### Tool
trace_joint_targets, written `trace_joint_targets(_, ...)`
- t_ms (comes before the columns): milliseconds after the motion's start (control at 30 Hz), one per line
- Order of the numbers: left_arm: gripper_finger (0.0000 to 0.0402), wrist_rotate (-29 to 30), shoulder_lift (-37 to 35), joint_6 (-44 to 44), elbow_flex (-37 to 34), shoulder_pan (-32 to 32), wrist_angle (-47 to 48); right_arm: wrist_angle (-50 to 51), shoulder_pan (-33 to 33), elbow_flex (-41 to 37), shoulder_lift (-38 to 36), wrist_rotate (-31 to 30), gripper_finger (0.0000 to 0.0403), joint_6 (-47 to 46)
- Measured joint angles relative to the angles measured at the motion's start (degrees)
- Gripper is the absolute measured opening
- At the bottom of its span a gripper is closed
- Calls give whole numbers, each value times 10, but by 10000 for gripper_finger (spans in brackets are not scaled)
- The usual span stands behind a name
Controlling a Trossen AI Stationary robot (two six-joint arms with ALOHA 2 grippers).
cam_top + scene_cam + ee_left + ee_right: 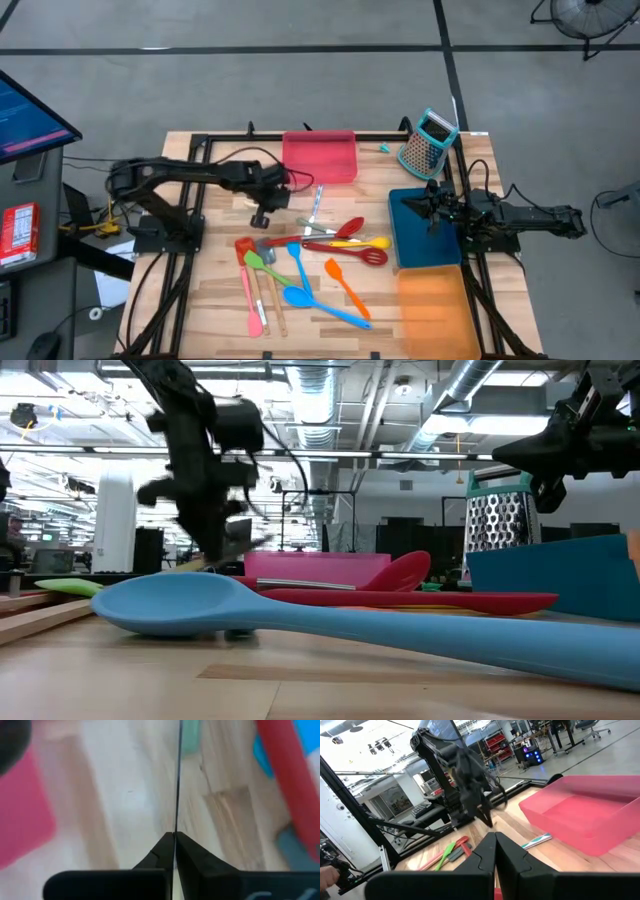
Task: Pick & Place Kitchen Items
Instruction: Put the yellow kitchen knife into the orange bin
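Several coloured utensils lie on the wooden table: red spoons point(347, 230), an orange spatula point(345, 280), a blue spoon point(300, 295) point(300, 615), green point(262, 262) and pink point(248, 290) ones. A teal-handled silver piece point(316, 203) lies beside the red tray. My left gripper point(298, 184) point(174, 834) is near the red tray's near left corner, above the table, shut on a thin silver utensil point(177, 780) seen edge-on. My right gripper point(432, 205) point(495, 837) hangs shut above the blue tray point(425, 235); nothing shows in it. My left gripper pinches the thin silver utensil near its middle between its two fingers. The utensil lies about level across the fingers, its blade toward the table's right. In the low view it sticks out point(250, 545) clear of the table.
A red tray point(320, 155) stands at the far middle, a blue tray and an orange tray point(435, 300) along the right side. A teal-topped box grater point(430, 140) stands at the far right. Bare wood lies at the table's near left and near middle.
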State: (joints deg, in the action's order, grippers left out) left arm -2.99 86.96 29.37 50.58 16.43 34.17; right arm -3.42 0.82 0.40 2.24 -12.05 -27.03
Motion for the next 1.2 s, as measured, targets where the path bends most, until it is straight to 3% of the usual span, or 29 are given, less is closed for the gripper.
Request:
trace_joint_targets(300, 1, 12, -180, -249, 2, -2, -38, -4, 2, 0, 0, -2, 0, 0)
trace_joint_targets(567, 1, 30, -303, -373, 3, -8, -198, -70, 30, 0, 0, -47, 36, 54)
trace_joint_targets(800, 1, 39, -330, -418, 4, -6, -281, -75, 45, 22, 0, -43, 93, 60)
trace_joint_targets(967, 1, 7, -330, -471, 4, -7, -316, -67, 41, 58, 8, -51, 116, 75)
trace_joint_targets(1067, 1, 5, -328, -479, 4, -7, -288, -26, 41, 92, 35, -69, 128, 89)
trace_joint_targets(1200, 4, 43, -303, -449, 4, -7, -172, 27, 41, 123, 85, -75, 144, 96)
